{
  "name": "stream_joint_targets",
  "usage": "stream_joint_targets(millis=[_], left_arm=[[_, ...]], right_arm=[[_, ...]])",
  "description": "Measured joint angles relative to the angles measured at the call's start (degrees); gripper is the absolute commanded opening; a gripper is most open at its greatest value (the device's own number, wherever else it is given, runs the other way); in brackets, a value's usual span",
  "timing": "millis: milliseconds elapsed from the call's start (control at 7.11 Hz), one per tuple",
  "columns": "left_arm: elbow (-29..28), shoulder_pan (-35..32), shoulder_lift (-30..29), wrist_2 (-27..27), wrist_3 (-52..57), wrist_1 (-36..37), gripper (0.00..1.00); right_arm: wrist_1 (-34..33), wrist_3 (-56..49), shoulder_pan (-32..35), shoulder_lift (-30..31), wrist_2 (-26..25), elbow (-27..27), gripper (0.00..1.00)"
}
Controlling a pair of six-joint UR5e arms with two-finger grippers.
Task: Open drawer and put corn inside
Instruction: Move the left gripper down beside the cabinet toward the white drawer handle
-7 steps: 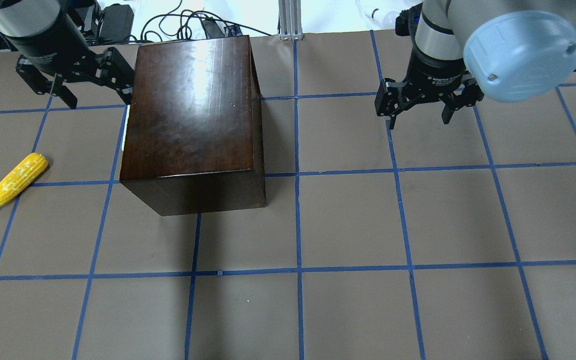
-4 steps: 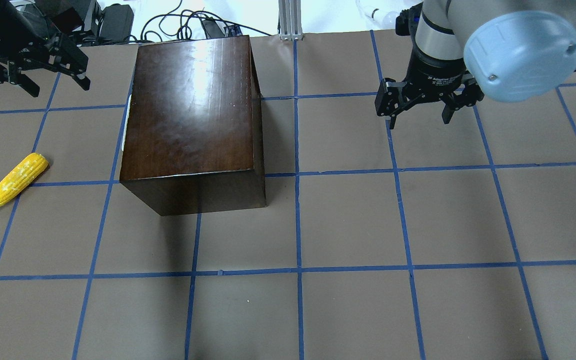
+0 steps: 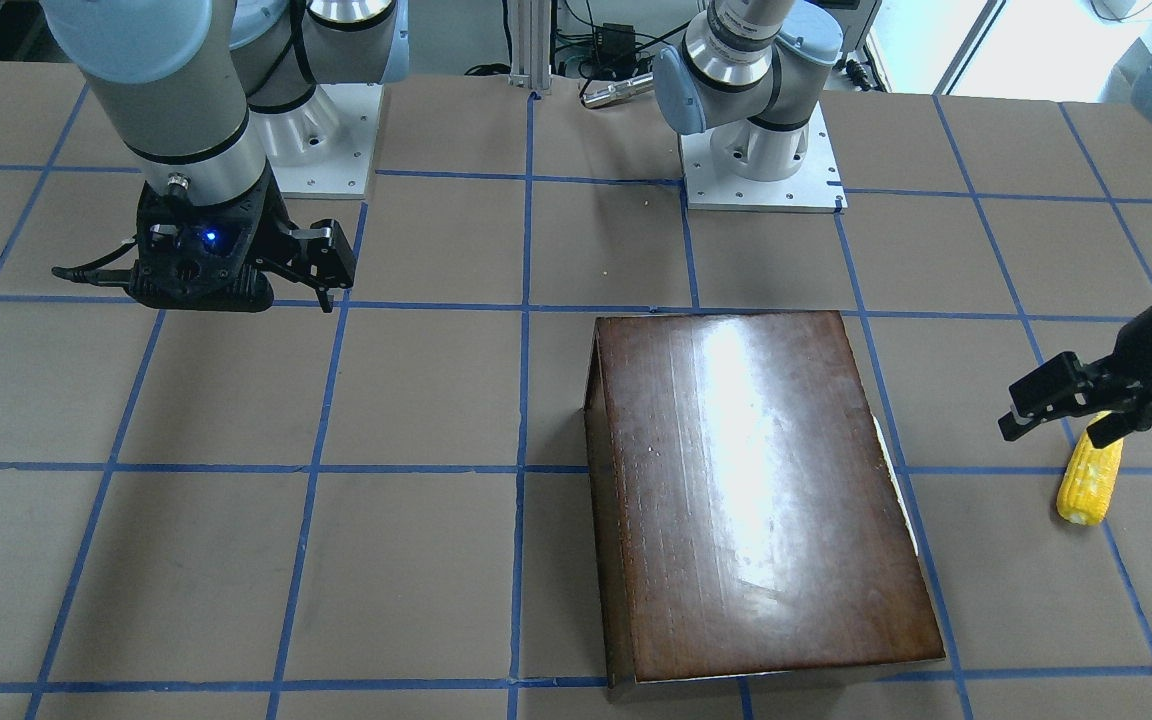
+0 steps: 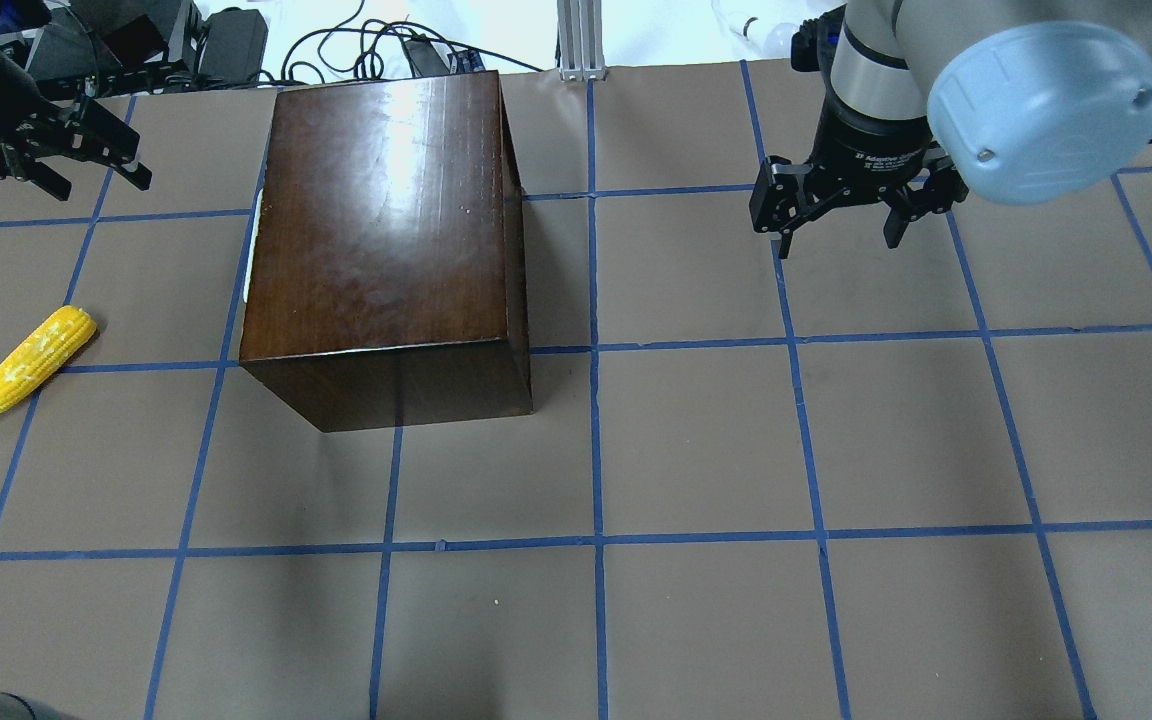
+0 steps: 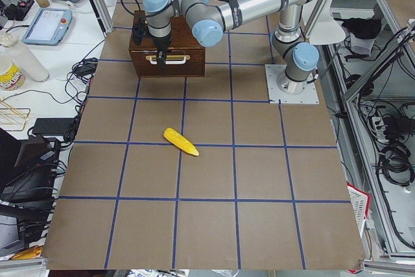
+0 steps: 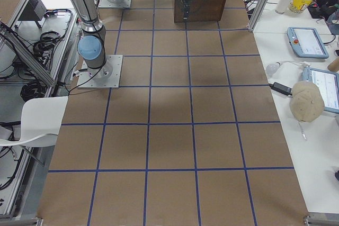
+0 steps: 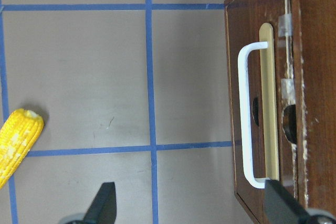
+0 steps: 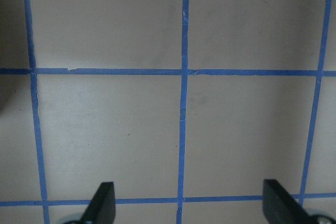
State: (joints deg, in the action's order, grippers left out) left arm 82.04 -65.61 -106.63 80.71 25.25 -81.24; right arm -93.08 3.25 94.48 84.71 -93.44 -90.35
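Observation:
The dark-brown wooden box stands left of centre on the table. Its drawer is shut. The drawer front faces my left side and carries a pale handle. The yellow corn lies on the table left of the box, apart from it; it also shows in the front view and the left wrist view. My left gripper is open and empty, above the table left of the box's far corner. My right gripper is open and empty over bare table, far right of the box.
The table is covered in brown paper with a blue tape grid. Cables and gear and an aluminium post lie beyond its far edge. The arm bases stand on the robot's side.
My left gripper has moved left, away from the box's far left corner, towards the table's left edge. The right arm, box and corn have not moved.

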Motion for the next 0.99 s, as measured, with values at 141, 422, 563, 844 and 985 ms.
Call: stream_joint_targets(millis=[141, 422, 563, 844, 985], left_arm=[[0.75, 0.16, -1.78, -2.87, 0.23, 0.81, 1.0], [2.29, 0.21, -4.42, -8.26, 0.38, 1.61, 1.0], [2.72, 0.22, -5.4, -9.14, 0.76, 1.93, 1.0], [3.81, 0.21, -6.8, -9.71, 2.66, 2.12, 1.0], [4.1, 0.18, -7.3, -10.11, 3.1, 2.13, 1.0]], right_arm=[[0.0, 0.0, 0.0, -0.01, 0.01, 0.0, 1.0], [-0.03, 0.0, 0.0, -0.05, 0.05, 0.0, 1.0], [-0.02, 0.0, 0.0, -0.06, 0.03, 0.0, 1.0], [0.0, 0.0, 0.0, -0.04, 0.01, 0.0, 1.0], [0.0, 0.0, 0.0, -0.05, 0.01, 0.0, 1.0]])
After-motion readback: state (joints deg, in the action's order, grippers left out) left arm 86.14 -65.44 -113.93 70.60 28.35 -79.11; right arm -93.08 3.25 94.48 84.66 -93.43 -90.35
